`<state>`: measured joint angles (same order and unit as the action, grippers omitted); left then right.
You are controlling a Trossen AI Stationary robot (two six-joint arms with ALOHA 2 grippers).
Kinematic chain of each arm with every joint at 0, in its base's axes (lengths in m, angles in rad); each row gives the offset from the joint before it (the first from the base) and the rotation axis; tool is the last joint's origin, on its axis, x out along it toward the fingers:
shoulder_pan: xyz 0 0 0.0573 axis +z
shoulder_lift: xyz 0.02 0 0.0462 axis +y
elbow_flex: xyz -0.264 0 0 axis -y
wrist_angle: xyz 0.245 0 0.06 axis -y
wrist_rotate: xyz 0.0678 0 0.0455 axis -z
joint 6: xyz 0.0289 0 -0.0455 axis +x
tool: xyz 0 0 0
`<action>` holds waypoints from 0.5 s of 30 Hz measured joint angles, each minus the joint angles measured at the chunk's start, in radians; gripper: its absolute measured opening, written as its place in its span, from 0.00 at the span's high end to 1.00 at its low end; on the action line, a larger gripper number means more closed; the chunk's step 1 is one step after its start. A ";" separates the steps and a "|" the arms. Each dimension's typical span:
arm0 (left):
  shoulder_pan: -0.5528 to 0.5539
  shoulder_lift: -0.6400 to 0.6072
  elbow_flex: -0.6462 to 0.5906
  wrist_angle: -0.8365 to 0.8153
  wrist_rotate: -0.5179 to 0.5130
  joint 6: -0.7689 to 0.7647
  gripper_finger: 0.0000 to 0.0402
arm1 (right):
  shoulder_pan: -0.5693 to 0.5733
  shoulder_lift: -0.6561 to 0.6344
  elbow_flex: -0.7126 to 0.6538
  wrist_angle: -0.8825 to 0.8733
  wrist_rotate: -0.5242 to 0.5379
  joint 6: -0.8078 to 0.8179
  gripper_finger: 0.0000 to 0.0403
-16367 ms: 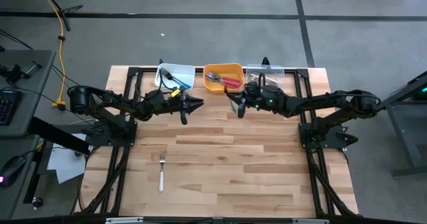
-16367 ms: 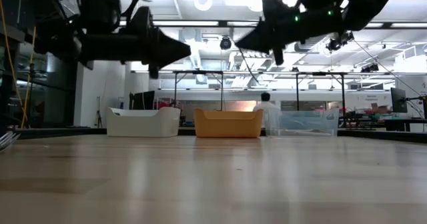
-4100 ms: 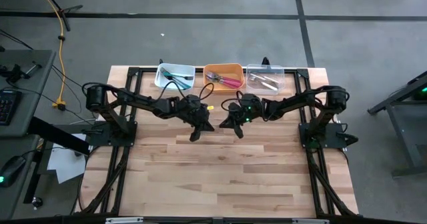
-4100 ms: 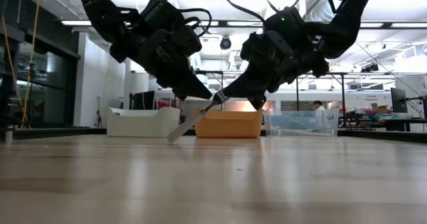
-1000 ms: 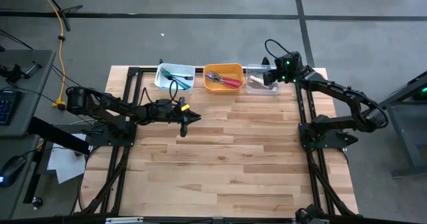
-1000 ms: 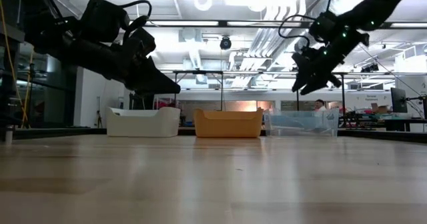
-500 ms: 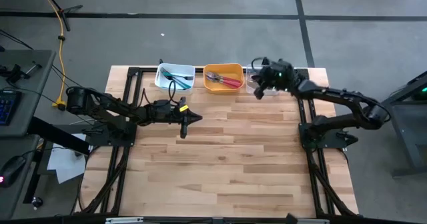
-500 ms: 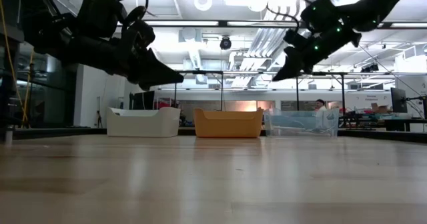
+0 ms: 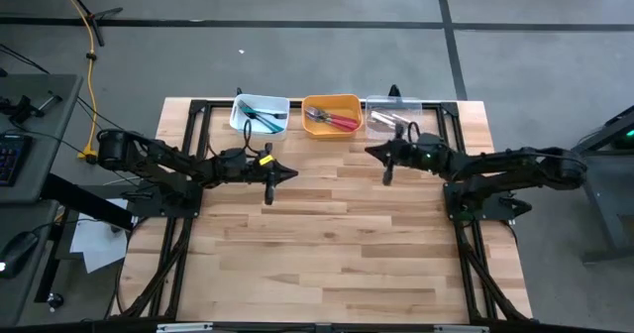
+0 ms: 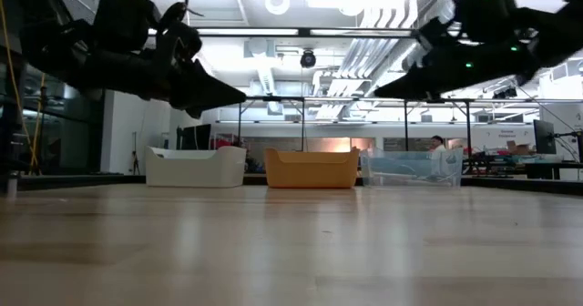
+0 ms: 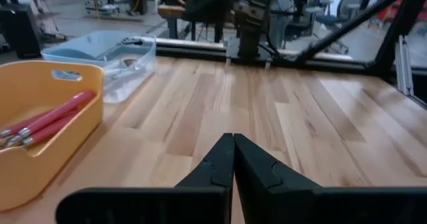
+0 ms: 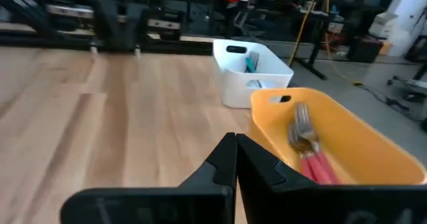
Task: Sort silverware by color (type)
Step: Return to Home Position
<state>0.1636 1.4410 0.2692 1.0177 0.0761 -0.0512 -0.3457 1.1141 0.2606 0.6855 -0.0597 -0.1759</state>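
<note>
Over the tabletop: left tool and right tool, each pressed together on nothing, tips facing. Far edge: blue forks in white bin, red forks in orange bin, white forks in clear bin. Risk, probably slight: clipping each other or a bin rim while retracting. Forks plain from above; hidden behind bin walls in the low view.

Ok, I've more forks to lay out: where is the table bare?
Bare: the near half of the table, from the arms to its near edge, and the gap between left gripper and right gripper. Crowded: the far edge, with white bin, orange bin, clear bin.
</note>
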 joint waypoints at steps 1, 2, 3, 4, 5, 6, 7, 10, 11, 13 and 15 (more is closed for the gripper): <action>0.001 0.000 -0.015 0.029 0.000 -0.006 1.00 | 0.002 -0.027 -0.020 -0.001 -0.007 0.010 1.00; 0.005 0.000 -0.031 0.055 0.000 -0.012 1.00 | 0.003 -0.057 -0.041 -0.003 -0.022 0.015 1.00; 0.008 0.000 -0.047 0.077 0.000 -0.019 1.00 | 0.006 -0.086 -0.056 -0.002 -0.037 0.020 1.00; 0.009 -0.003 -0.065 0.100 0.000 -0.029 1.00 | 0.008 -0.125 -0.074 -0.006 -0.056 0.022 1.00; 0.012 -0.008 -0.083 0.121 0.000 -0.037 1.00 | 0.013 -0.163 -0.094 -0.010 -0.064 0.027 1.00; 0.014 -0.011 -0.099 0.146 0.000 -0.042 1.00 | 0.019 -0.196 -0.109 -0.014 -0.067 0.035 1.00; 0.016 -0.019 -0.116 0.160 0.000 -0.047 1.00 | 0.025 -0.237 -0.127 -0.018 -0.067 0.040 1.00; 0.024 -0.058 -0.155 0.166 0.000 -0.059 1.00 | 0.044 -0.342 -0.163 -0.065 -0.050 0.045 1.00; 0.027 -0.074 -0.164 0.170 0.000 -0.060 1.00 | 0.050 -0.375 -0.172 -0.087 -0.042 0.045 1.00; 0.033 -0.108 -0.183 0.169 0.000 -0.060 1.00 | 0.062 -0.436 -0.180 -0.149 -0.010 0.045 1.00; 0.040 -0.146 -0.198 0.162 0.000 -0.060 1.00 | 0.071 -0.490 -0.177 -0.227 0.013 0.045 1.00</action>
<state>0.2041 1.2948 0.0708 1.1795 0.0757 -0.1115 -0.2744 0.6238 0.0834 0.4581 -0.0465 -0.1310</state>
